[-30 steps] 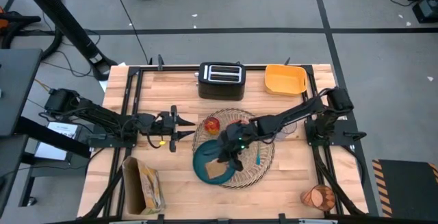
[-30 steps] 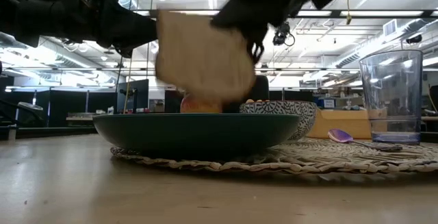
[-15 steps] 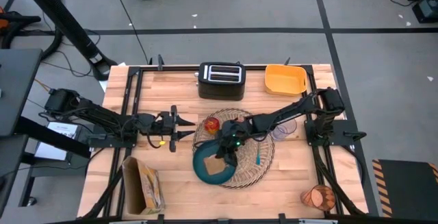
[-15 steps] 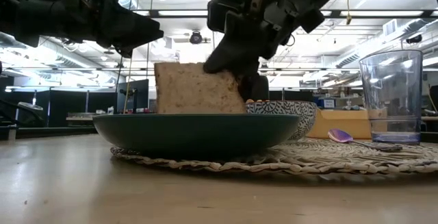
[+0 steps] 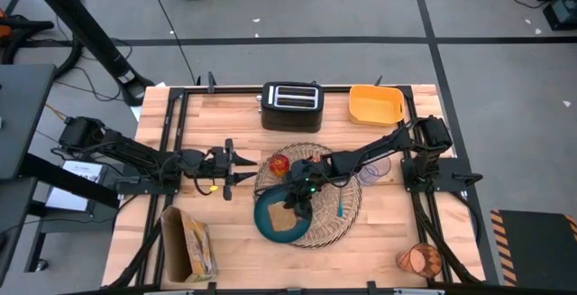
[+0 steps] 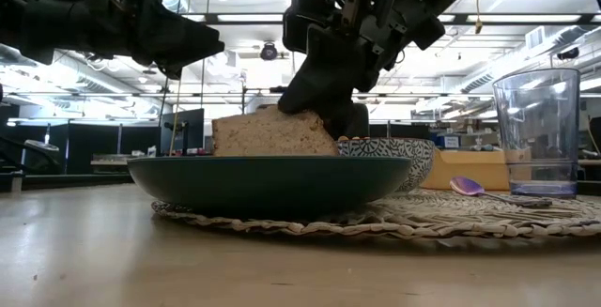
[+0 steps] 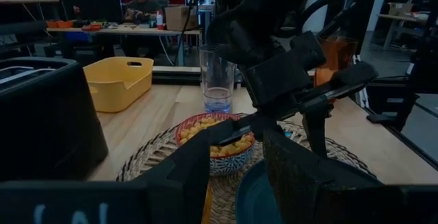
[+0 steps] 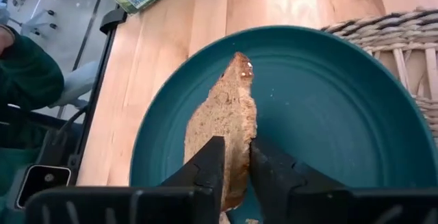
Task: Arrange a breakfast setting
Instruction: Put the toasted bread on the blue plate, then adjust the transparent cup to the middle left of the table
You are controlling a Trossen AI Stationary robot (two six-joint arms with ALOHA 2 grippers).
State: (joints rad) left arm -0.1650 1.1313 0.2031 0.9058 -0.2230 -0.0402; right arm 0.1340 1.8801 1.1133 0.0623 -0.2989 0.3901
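Observation:
A toast slice (image 8: 222, 114) stands tilted in the dark teal plate (image 8: 328, 101), which lies on the round woven placemat (image 5: 347, 227). My right gripper (image 8: 236, 166) is opening around the toast over the plate; it also shows in the low view (image 6: 324, 110). My left gripper (image 5: 236, 163) hangs open and empty left of the mat. On the mat are the cereal bowl (image 7: 219, 145), a red fruit (image 5: 279, 163) and a blue spoon (image 5: 340, 207). A clear glass (image 6: 540, 133) stands at the mat's right. An orange tumbler (image 5: 419, 261) stands at the near right corner. My right gripper has the toast slice's upper edge (image 8: 233, 145) between its two fingers, one on each flat face. The fingers slant down from the table's right side. The toast is tilted, and its lower edge (image 6: 272, 149) sits inside the teal plate, behind the rim.
A black toaster (image 5: 291, 106) and a yellow bin (image 5: 375, 104) stand at the far edge. A bread bag (image 5: 189, 245) lies at the near left. A person in a green sleeve (image 8: 27, 73) is beyond the table's edge.
My right gripper has gone down and a little toward the table's left, and is now opening around the toast. The toast, lifted clear a second ago, has come down into the teal plate and now stands tilted on its lower edge.

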